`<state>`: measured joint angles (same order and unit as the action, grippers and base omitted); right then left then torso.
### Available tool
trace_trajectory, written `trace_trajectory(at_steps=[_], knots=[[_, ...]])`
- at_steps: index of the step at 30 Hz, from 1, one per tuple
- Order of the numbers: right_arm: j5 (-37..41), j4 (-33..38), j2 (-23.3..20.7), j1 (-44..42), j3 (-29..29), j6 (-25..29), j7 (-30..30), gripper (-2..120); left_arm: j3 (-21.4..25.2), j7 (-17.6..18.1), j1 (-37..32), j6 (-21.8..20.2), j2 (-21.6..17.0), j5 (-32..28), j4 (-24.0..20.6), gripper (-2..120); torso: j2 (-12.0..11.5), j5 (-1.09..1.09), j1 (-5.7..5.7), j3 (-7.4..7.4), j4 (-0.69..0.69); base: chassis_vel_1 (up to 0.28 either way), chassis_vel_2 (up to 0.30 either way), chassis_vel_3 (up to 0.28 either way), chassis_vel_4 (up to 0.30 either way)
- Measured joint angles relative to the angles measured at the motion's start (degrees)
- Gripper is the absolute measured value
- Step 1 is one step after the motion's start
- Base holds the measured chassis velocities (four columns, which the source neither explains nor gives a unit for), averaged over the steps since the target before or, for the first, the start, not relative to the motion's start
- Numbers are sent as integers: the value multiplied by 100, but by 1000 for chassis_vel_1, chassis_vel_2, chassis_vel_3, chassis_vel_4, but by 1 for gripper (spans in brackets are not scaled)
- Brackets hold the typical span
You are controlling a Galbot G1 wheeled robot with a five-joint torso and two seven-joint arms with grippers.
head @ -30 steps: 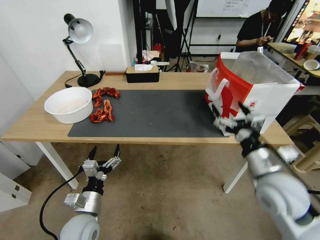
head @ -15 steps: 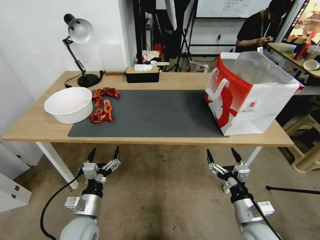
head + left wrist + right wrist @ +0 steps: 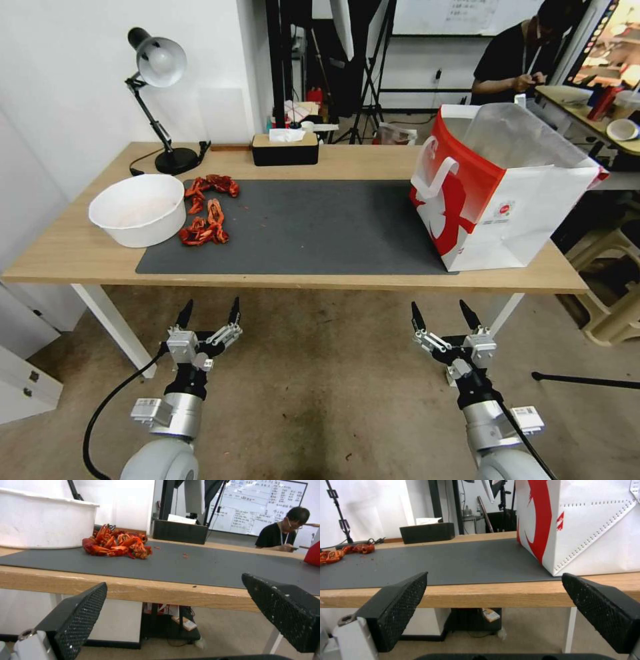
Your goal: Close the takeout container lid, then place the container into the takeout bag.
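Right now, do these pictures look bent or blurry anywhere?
Head view: wide lens, so the table edge and walls bow outward; the takeout bag is crisp. Left wrist view: the near tool pads look soft and oversized, the far whiteboard hazy. Right wrist view: the bag's white side is bright, the floor under the table shadowed.

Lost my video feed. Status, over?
Left gripper and right gripper open, empty, below the table edge. Takeout bag upright at table's right end. Path clear.
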<state>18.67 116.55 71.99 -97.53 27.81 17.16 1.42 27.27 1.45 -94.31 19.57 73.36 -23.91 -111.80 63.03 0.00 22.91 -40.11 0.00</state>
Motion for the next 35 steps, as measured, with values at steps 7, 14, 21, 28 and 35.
trace_trajectory(at_steps=[7,14,21,28,35], knots=[[8,4,-5,7,-1,-11,4,100,-1,0,0,0,-2,1,0,100,0,0,0,0,0,0,0,0,0],[13,8,-7,10,-2,-19,7,100,0,0,0,0,-2,1,0,100,0,0,1,0,-1,0,0,0,0],[17,10,-9,13,0,-24,10,100,0,1,0,0,-2,1,-1,100,0,0,1,0,0,0,0,0,0],[19,12,-11,13,0,-27,12,100,0,2,1,-1,-2,1,-3,100,0,0,1,0,0,0,0,0,0],[19,15,-12,14,0,-28,12,100,0,2,1,-2,-2,0,-3,100,-1,0,1,0,0,0,0,0,0]])
